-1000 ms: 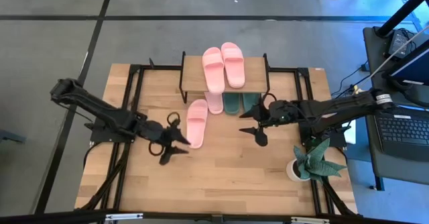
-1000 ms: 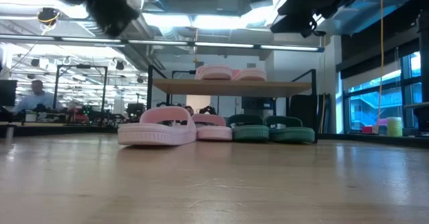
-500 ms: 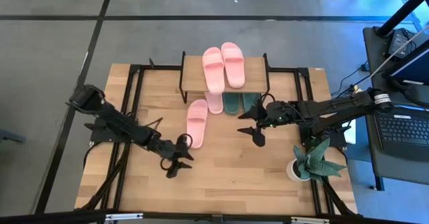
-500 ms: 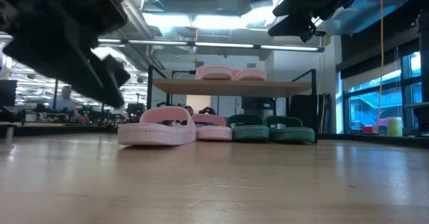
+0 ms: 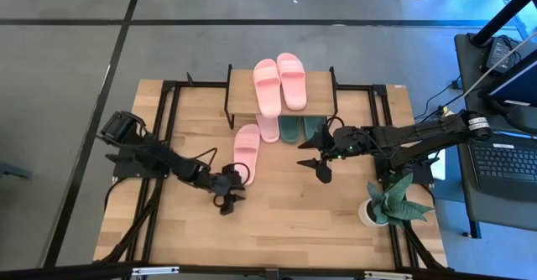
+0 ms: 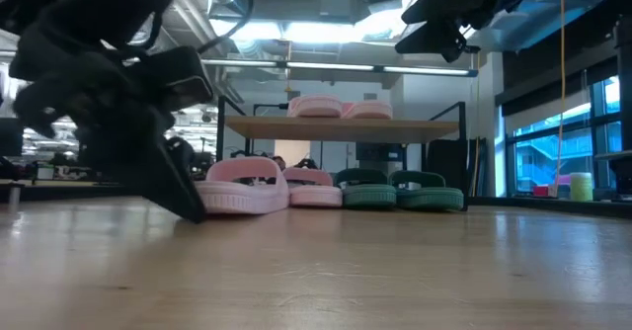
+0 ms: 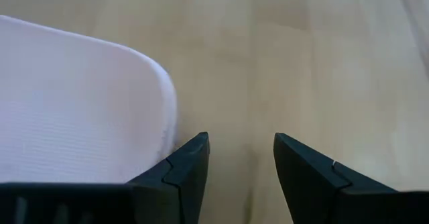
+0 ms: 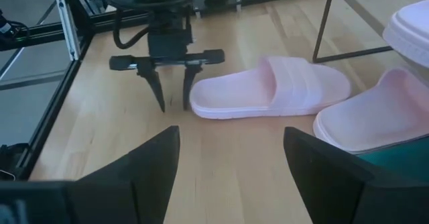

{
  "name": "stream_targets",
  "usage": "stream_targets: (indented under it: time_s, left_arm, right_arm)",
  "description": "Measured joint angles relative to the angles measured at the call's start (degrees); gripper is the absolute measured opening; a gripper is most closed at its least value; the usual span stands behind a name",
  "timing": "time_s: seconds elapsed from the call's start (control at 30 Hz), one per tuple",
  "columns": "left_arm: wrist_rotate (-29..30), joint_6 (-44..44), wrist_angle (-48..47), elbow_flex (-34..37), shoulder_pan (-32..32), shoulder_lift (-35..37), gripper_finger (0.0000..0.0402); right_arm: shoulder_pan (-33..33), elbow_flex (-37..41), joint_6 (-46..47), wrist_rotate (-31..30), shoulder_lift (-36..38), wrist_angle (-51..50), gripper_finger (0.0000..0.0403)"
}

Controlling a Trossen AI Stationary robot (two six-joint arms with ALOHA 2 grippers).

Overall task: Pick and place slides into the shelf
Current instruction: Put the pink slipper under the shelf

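Over the last second the left gripper [image 5: 226,198] has swung in from beside the loose pink slide [image 5: 246,152] and dropped to the table just off its heel end, while the right gripper [image 5: 322,166] has barely shifted. The left fingers [image 7: 190,162] stand spread with bare wood between them, one tip just beside the slide's rounded heel, gripping nothing. The right gripper hangs above the table in front of the shelf [image 5: 241,106], fingers wide and empty. Most of the job looks done: two pink slides [image 5: 280,83] lie on the top board, and a third pink one [image 6: 315,187] sits with the dark green pair [image 6: 398,190] on the lower level. Only the loose slide is left, lying outside the shelf with its toe end close to the shelf's left front leg. A free slot seems to remain at the left of the lower level. Open tabletop surrounds the heel, but that leg and the neighbouring pink slide crowd the way in.
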State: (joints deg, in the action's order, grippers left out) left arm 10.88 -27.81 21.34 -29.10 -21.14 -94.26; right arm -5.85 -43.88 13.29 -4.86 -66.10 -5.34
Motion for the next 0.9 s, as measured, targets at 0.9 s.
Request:
stream_targets:
  time_s: [0.9]
  left_arm:
    - [5.06,4.44,-0.28,0.07,18.42,0.11,0.0162]
  right_arm:
    - [0.00,0.00,-3.31,-0.02,0.04,-0.37,0.0268]
